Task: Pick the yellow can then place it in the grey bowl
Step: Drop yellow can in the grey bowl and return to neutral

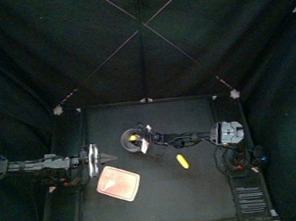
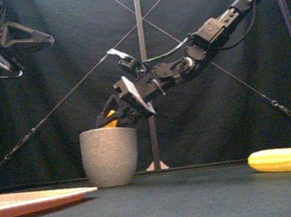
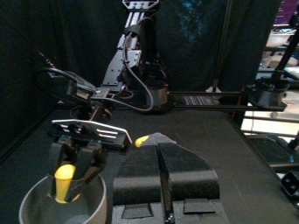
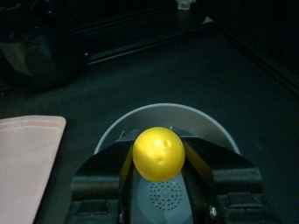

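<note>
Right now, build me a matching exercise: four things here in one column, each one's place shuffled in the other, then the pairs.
1 yellow can
2 grey bowl
3 pink tray
4 yellow toy

A flat on the table, front left
B between the jaws of the right gripper
C loose on the table, right side
D upright below the can

Pairs: 1-B, 2-D, 3-A, 4-C

bowl 1 | tray 1 | yellow can 1 | loose toy 1

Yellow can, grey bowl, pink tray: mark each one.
yellow can point(image 4: 156, 154), right wrist view, its rounded end.
grey bowl point(image 2: 111, 157), front view, outer wall.
pink tray point(image 1: 117, 183), top view, bare middle.
</note>
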You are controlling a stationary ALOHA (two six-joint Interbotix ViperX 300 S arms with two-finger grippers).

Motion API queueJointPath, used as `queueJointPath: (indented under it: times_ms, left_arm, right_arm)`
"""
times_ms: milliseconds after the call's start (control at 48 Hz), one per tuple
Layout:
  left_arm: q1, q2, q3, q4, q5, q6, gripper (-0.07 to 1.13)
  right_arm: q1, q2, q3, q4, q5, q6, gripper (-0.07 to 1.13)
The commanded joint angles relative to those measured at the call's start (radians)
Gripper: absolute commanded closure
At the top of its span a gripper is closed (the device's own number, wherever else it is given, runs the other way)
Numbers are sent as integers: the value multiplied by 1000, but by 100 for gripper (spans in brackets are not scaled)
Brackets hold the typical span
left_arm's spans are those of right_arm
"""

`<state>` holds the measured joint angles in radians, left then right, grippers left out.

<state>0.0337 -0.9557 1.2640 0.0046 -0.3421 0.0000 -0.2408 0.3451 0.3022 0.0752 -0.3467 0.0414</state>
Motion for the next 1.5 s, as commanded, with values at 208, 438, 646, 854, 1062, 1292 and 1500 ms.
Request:
queueJointPath:
  times_ms: [208,438,646,854,1062,1292,1500]
  left_arm:
    - [2,5,-12,2,-9,0,108]
    - [3,5,-9,2,-9,0,108]
    - [3,5,-8,2,-9,0,108]
    - [9,5,-6,2,-9,0,108]
    - [17,5,0,-2,-8,2,108]
    - [29,5,11,-2,-5,0,108]
    - [37,5,28,-9,-3,-2,108]
  right_arm:
    - [3,-40,-11,34,5,-3,21]
    - [2,-94,37,29,-41,-5,22]
    - [23,-272,225,18,-167,-11,22]
    - [100,-436,451,5,-321,-9,22]
    - [195,-529,588,-14,-388,-14,22]
    - [216,-635,675,-34,-388,-14,22]
    - [213,-689,718,-34,-388,-12,22]
